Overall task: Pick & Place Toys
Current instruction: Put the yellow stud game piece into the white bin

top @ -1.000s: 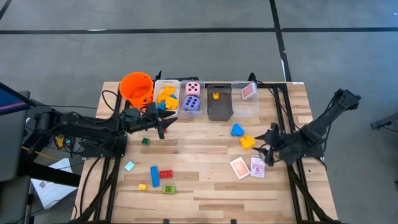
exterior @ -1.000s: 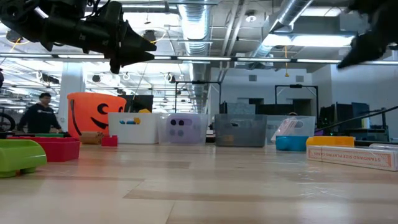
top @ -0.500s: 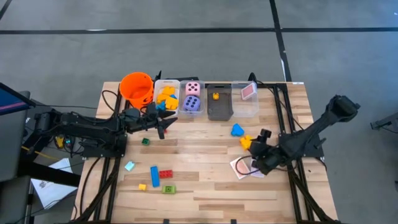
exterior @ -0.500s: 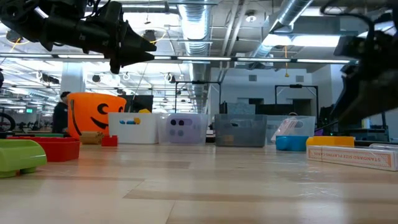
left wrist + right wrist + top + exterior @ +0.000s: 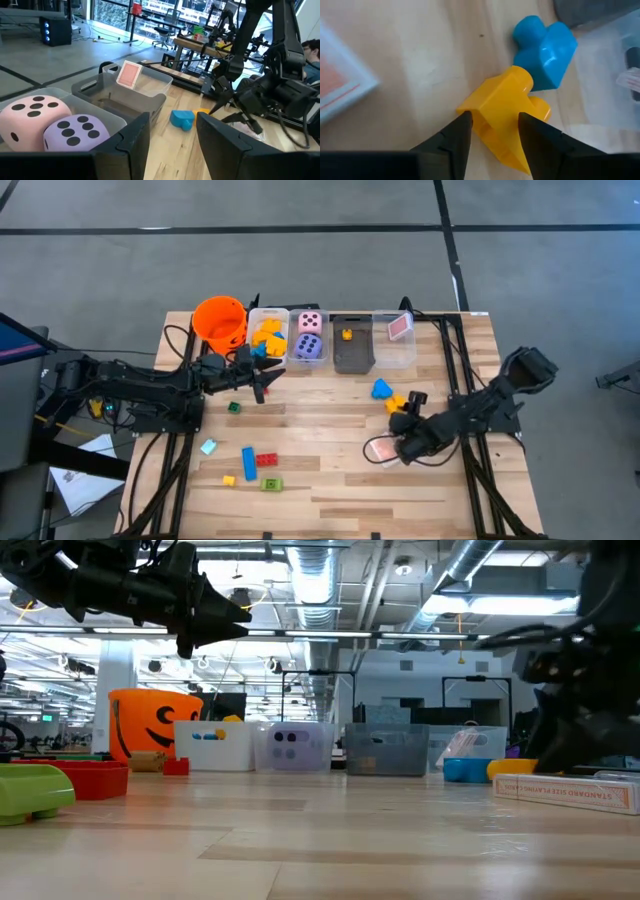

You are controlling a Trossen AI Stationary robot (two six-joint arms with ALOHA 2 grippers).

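A yellow block lies on the table beside a blue block, right of centre. My right gripper slants down over the yellow block, open, one finger on each side of its near corner. Pink-white cards lie flat just in front of it, partly under the arm. My left gripper hangs open and level above the table before the bins, holding nothing. A pink die and a purple die sit in a clear bin. My right gripper comes at the yellow block slanting down from the table's near right, its fingers flanking the block's near corner. The block rests on the table. Whether the fingers touch it, I cannot tell.
Along the far edge stand an orange bucket, a bin of yellow blocks, the dice bin, a grey bin and a clear bin with a card. Several small blocks lie at the near left.
My right gripper has come down and toward the table's left, from beside the cards to the yellow block, tipping its fingers downward as it went. The yellow block has been nudged and turned a little; the other blocks and the cards lie as before.
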